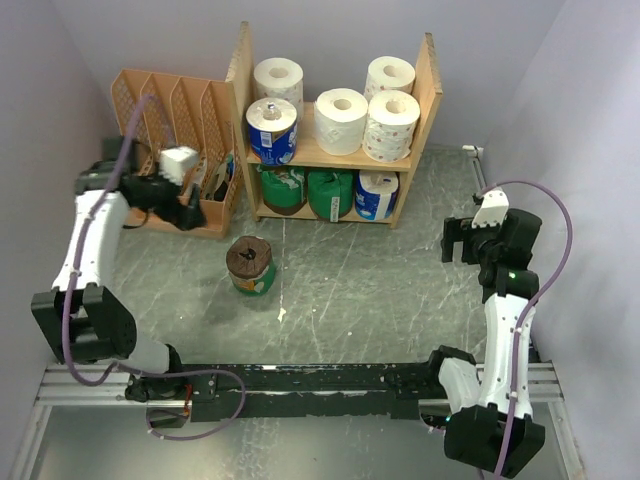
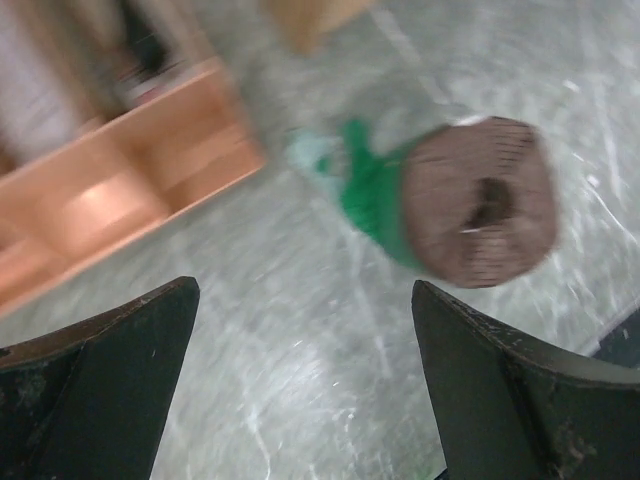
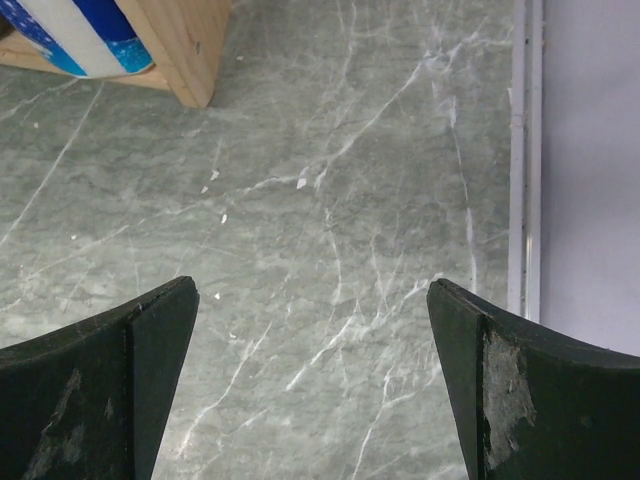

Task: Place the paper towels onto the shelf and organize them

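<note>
The bench point(image 1: 400, 290) carries the shelf point(image 1: 430, 95) at the middle of its back edge, with a peach file organizer point(image 1: 135, 95) just beside it toward the back left corner. The left gripper point(image 2: 303, 295) hangs by the organizer, jaws apart and empty. The right gripper point(image 3: 312, 290), near the right edge, is likewise spread. Eight paper towels point(image 1: 341, 120) sit on the shelf's two tiers, and one green-wrapped roll point(image 1: 250, 266) stands alone left of centre.

Top view: taken from above and behind, whole table point(image 1: 400, 290) covered. Left wrist: aimed low and close at the brown-topped roll point(image 2: 480, 205), shared with top view. Right wrist: pointed down, close by shelf point(image 3: 185, 50) corner
</note>
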### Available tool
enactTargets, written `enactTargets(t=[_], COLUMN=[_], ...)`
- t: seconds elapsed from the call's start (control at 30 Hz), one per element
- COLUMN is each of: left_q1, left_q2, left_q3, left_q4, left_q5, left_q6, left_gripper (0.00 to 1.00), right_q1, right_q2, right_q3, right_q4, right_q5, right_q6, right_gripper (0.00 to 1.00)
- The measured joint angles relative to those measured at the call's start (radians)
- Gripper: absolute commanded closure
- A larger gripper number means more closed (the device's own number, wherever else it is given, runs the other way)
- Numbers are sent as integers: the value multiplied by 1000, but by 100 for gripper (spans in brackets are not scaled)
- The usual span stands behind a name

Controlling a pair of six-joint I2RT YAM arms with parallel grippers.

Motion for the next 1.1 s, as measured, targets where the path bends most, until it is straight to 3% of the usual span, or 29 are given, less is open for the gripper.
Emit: enactTargets(t=[0.17, 0.43, 0.67, 1.1], left_q1=[-292, -496, -820, -919], left_q2=[-39, -52, -50, -87], left_q3=[-2, 26, -121, -309], left_q4=[-41, -7, 105, 203], left_q5=[-4, -21, -228, -636], left_q6=[50, -44, -151, -224], left_gripper=[0, 2, 4, 2], right_q1=[-3, -13, -21, -31], right_q2=[21, 26, 35, 37], right_q3=[-8, -11, -15, -15], right_q4=[-7, -13, -14, -14], right_q5=[-8, -21, -24, -42], right_q6=[-3, -6, -6, -18], right_gripper=[0, 0, 0, 0])
